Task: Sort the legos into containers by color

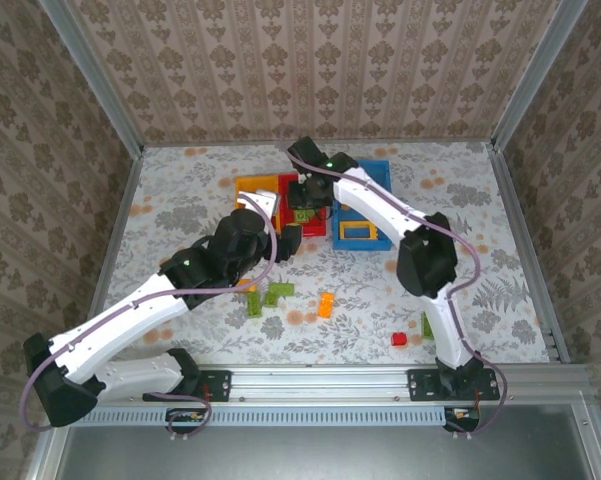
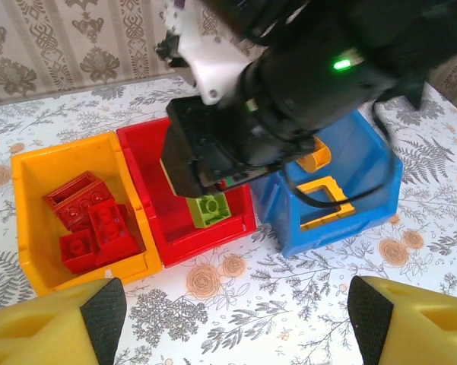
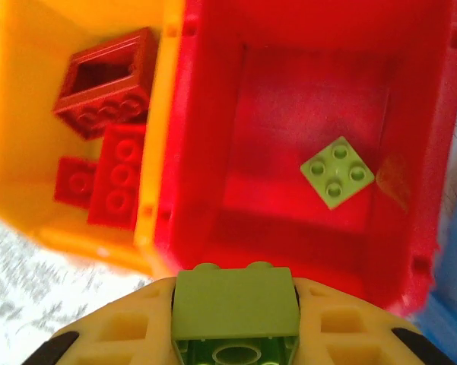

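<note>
- green brick [image 3: 236, 304]: smooth, glossy plastic with studs along its far edge. It is pinched between the yellow fingers [image 3: 114, 334] of the right gripper [image 3: 234, 342], which is clamped on it above the near wall of the red bin [image 3: 190, 114].
- green four-stud square [image 3: 337, 172]: lies skewed on the red bin's floor, right side.
- yellow bin [image 2: 68, 146]: touches the red bin's left side. It holds three red bricks [image 2: 87, 220] bunched together, one a hollow frame.
- blue bin [image 2: 334, 236]: right of the red bin. An orange frame [image 2: 325, 201] lies flat inside, and a second orange piece [image 2: 313, 156] is partly hidden by the right arm.
- All three bins are open, rectangular and shiny, in a row mid-table.
- Loose on the floral table [image 1: 180, 200], nearer: several green ones [image 1: 255, 303], orange one [image 1: 326, 303], red one [image 1: 399, 340].
- In the left wrist view a green piece sits under the right gripper; held or lying, cannot tell.
- left gripper [image 2: 236, 319]: jaws wide apart, black pads [image 2: 103, 308], empty, just near of the bins.
</note>
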`<control>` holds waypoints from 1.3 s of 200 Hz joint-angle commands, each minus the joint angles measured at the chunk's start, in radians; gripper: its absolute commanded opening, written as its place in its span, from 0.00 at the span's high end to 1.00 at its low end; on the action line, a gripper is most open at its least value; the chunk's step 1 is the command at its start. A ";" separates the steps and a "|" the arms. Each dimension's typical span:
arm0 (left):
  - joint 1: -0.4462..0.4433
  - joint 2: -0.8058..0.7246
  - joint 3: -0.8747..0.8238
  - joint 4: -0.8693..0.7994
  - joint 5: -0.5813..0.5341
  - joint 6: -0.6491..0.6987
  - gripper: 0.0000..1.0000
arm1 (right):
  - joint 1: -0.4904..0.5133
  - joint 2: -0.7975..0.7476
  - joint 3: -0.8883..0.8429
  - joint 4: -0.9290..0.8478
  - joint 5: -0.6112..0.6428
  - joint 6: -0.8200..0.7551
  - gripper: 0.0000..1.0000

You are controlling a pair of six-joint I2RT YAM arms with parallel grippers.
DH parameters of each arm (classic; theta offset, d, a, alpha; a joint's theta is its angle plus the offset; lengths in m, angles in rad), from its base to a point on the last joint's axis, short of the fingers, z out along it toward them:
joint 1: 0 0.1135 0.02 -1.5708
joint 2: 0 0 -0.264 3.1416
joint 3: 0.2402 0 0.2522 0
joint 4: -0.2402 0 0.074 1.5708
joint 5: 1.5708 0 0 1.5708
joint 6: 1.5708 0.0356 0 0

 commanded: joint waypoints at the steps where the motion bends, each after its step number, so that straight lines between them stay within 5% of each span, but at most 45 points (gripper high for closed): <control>1: 0.003 -0.052 -0.004 -0.054 -0.041 0.020 0.21 | -0.021 0.098 0.129 -0.083 0.009 0.037 0.72; 50: 0.007 -0.113 -0.046 -0.140 -0.052 0.002 0.21 | -0.020 0.212 0.297 -0.172 -0.008 0.029 0.45; 106: 0.060 -0.119 -0.066 -0.245 -0.011 -0.059 0.21 | 0.002 0.076 0.266 -0.168 0.052 -0.015 0.41; 150: 0.229 -0.078 -0.061 -0.439 0.066 -0.237 0.23 | 0.029 -0.303 -0.259 0.193 0.040 -0.089 0.42; 188: 0.423 0.027 -0.092 -0.525 0.223 -0.437 0.24 | 0.089 -0.585 -0.750 0.484 -0.167 -0.230 0.40; 260: 0.478 0.257 -0.137 -0.398 0.360 -1.101 0.20 | 0.147 -0.746 -1.006 0.520 -0.416 -0.317 0.24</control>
